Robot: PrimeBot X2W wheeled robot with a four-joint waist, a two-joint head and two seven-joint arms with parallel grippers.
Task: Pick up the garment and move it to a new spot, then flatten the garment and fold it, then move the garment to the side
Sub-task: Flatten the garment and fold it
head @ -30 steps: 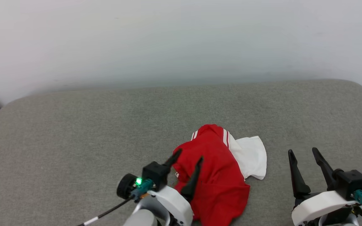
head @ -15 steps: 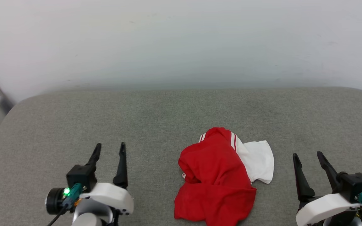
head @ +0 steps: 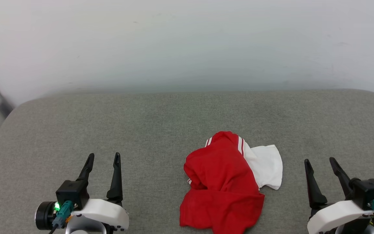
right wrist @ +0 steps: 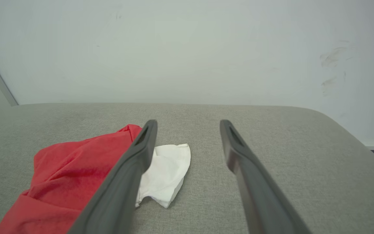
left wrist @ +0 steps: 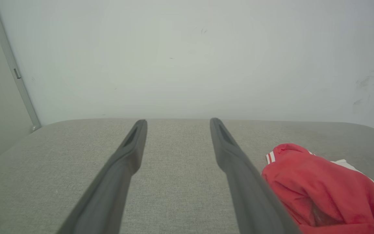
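Grey surface (head: 161, 123), crumpled garment (head: 223, 183), white wall (head: 187, 42)

- I see the garment (head: 222, 182) lying bunched on the table (head: 141, 130), near the front edge and a little right of centre.
- One sleeve (head: 266, 165) sticks out of the heap on its right side, resting on the table.
- My left gripper (head: 104, 156) sits well to the garment's left, apart from it, over the table's near part.
- My right gripper (head: 319, 161) is on the garment's right, beyond the sleeve and apart from it.
- The wall (head: 187, 42) stands behind the table's far edge.
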